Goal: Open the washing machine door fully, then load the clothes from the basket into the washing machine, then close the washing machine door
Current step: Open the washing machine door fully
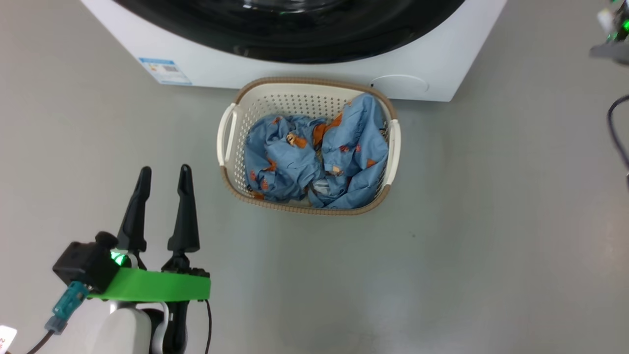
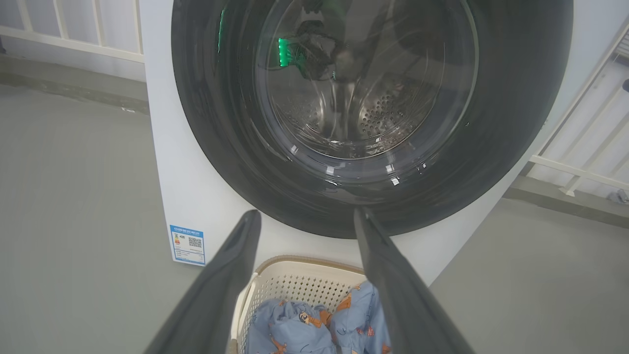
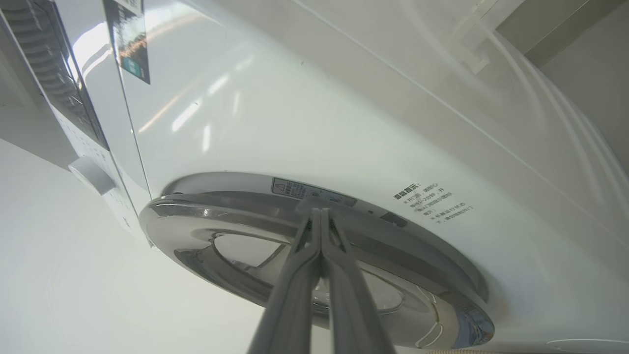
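While the basket [image 1: 285, 103] sits on the floor [image 1: 491, 221] just before the washing machine [image 1: 314, 73], long side along its front, it's full of crumpled light blue clothes [image 1: 314, 157] with orange-brown prints. The washing machine door [image 2: 372, 98], glossy black rim, looks shut. My left gripper [image 1: 165, 169] hangs spread wide, right gripper [image 3: 320, 212] pinched together at the door's edge.

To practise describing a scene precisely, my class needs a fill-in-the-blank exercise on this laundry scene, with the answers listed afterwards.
The light blue clothes lie inside the cream ___ on the floor. The left gripper has its jaws ___. The right gripper, fingers pressed together, points at the rim of the washing machine's round ___.
Missing words: basket; open; door.
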